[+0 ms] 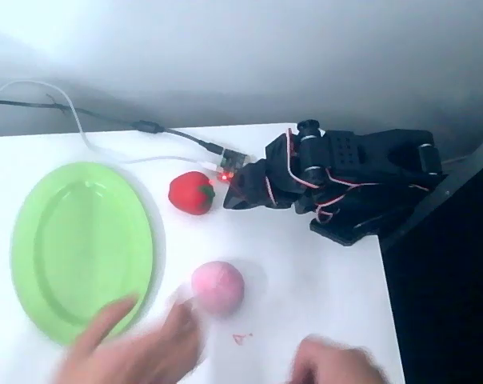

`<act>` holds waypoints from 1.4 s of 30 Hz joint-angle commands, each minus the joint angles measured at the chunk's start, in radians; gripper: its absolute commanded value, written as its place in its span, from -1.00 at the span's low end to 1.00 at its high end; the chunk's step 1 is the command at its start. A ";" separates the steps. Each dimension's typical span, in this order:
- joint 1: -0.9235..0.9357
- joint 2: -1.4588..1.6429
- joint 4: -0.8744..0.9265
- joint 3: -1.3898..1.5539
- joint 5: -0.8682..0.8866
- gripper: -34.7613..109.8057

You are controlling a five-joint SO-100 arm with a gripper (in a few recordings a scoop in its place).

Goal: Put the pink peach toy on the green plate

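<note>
The pink peach toy (pixel 218 286) sits on the tabletop (pixel 305 272) lower centre, right of the green plate (pixel 81 248); blurred hand (pixel 137 348) beside it; the folded arm's end effector (pixel 235 190) is perhaps closed, I cannot tell.

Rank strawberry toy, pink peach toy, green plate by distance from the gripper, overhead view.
From the gripper:
1. Red strawberry toy, just left of the gripper tip.
2. Pink peach toy, lower centre, near a person's blurred hand.
3. Green plate, far left; its near rim sits past the strawberry.

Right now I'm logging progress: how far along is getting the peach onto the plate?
Nothing is done yet. The pink peach toy lies on the table, right of the green plate. A person's blurred hand is beside it; the arm sits folded. Picking and placing remain.
</note>
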 commanded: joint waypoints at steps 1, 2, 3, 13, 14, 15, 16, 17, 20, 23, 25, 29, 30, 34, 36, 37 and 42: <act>-0.008 0.021 0.014 0.052 0.003 -0.52; -0.011 0.021 0.014 0.052 0.003 -0.52; -0.014 0.021 0.014 0.052 0.003 -0.52; -0.066 0.015 0.011 0.052 0.000 -0.52; -0.072 0.015 0.011 0.052 0.000 -0.52; -0.072 0.021 0.014 0.052 -0.003 -0.52; -0.072 0.021 0.014 0.052 -0.003 -0.52; -0.075 0.021 0.014 0.052 -0.003 -0.52; -0.074 0.021 0.012 0.052 -0.018 -0.52; -0.046 0.021 0.008 0.052 -0.057 -0.52; -0.043 0.018 0.006 0.051 -0.048 -0.52; -0.046 0.017 0.018 0.025 -0.064 -0.50; -0.043 0.017 0.018 0.020 -0.083 -0.52; -0.034 0.021 0.041 -0.031 -0.095 -0.50; -0.034 0.020 0.051 -0.052 -0.091 -0.49; -0.034 0.020 0.054 -0.060 -0.091 -0.48; -0.044 0.018 0.071 -0.095 -0.063 -0.42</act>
